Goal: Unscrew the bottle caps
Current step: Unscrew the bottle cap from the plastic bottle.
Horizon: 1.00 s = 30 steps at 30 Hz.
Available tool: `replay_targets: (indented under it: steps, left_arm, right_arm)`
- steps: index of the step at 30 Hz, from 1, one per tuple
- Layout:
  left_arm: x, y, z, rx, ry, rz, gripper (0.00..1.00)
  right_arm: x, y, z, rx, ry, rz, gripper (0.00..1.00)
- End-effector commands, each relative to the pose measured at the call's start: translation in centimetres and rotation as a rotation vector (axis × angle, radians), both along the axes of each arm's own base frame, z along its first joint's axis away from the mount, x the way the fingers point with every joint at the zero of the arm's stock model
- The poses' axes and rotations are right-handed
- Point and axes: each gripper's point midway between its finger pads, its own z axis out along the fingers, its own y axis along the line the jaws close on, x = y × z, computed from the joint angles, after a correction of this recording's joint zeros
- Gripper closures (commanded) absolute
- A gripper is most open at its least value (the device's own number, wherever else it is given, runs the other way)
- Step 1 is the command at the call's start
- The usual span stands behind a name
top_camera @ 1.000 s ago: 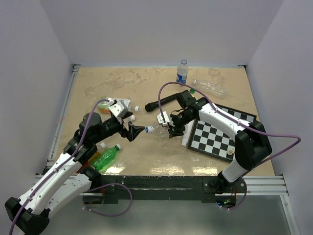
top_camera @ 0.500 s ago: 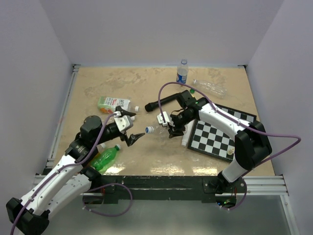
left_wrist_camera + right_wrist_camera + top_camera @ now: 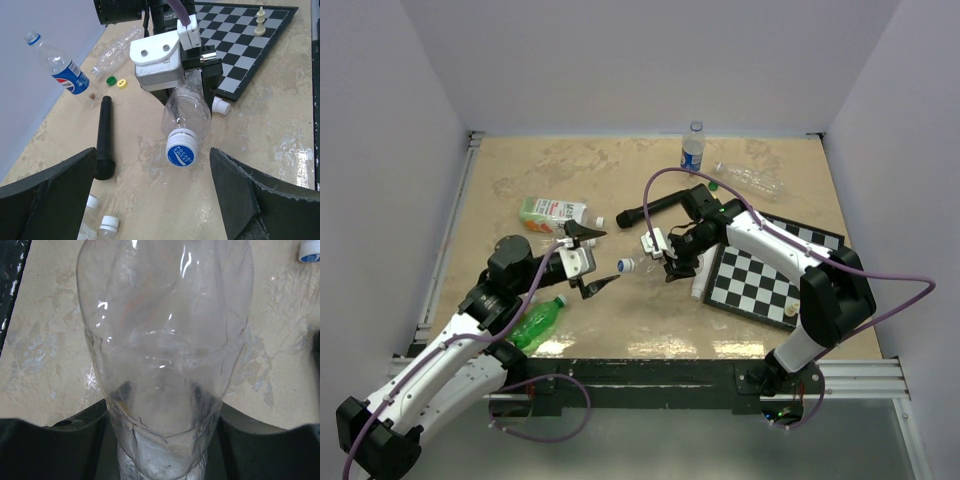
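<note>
Centre of the top view: the right hand (image 3: 670,262) grips a clear crinkled bottle (image 3: 187,112) by its body, roughly level over the worktop (image 3: 620,180), with its white-and-blue cap (image 3: 181,150) in place and pointing left. The left hand (image 3: 601,258) faces the cap, spread wide and not touching it.

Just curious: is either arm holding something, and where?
The right end effector grips the clear bottle around its body; the left end effector is open, holding nothing.
</note>
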Motion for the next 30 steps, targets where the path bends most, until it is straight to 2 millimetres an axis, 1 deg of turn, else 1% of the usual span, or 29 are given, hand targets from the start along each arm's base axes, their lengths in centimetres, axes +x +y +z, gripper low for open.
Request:
replay_targets:
  steps: [1, 7, 10, 15, 30]
  left_arm:
    - [-0.3, -0.2, 1.2, -0.019, -0.098, -0.037, 0.02]
    - [-0.6, -0.2, 0.9, -0.017, -0.106, -0.051, 0.02]
    - [-0.6, -0.3, 1.0, -0.018, -0.106, -0.050, 0.02]
    - [-0.3, -0.3, 0.5, -0.007, -0.102, -0.043, 0.02]
    - [-0.7, -1.3, 0.0, -0.017, -0.082, -0.111, 0.03]
  right_arm:
    - [-0.1, 0.6, 1.4, 0.034, -0.023, 0.027, 0.91]
    - [-0.1, 0.6, 1.4, 0.035, -0.026, 0.027, 0.91]
    - [-0.1, 0.6, 1.4, 0.037, -0.026, 0.029, 0.91]
    - [-0.1, 0.6, 1.4, 0.037, -0.026, 0.029, 0.91]
    - [-0.2, 0.7, 1.4, 0.037, -0.027, 0.035, 0.91]
